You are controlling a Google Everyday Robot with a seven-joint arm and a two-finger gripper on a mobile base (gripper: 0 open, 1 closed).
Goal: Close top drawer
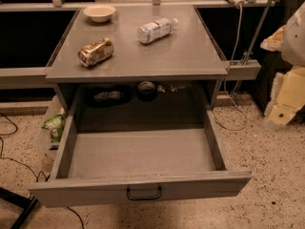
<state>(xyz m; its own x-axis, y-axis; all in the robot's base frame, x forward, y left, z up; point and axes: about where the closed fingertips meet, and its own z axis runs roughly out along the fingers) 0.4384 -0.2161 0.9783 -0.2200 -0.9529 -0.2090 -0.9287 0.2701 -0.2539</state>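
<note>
The top drawer (138,187) is a wide grey metal drawer, pulled far out toward me from under the grey countertop (138,66). Its flat front carries a small black bar handle (144,193) at centre. The drawer floor is bare in front; at the back, under the countertop, lie dark items (107,96) and a small round cup (147,87). My gripper (286,104), with cream and yellow parts, is at the right edge of the view, raised beside the cabinet, well to the right of the drawer and not touching it. The lower drawers are hidden.
On the countertop lie a white bowl (99,12), a tipped water bottle (155,30) and a tipped can (95,51). A green bag (55,125) sits in a bin left of the drawer. Cables (9,159) run over the speckled floor.
</note>
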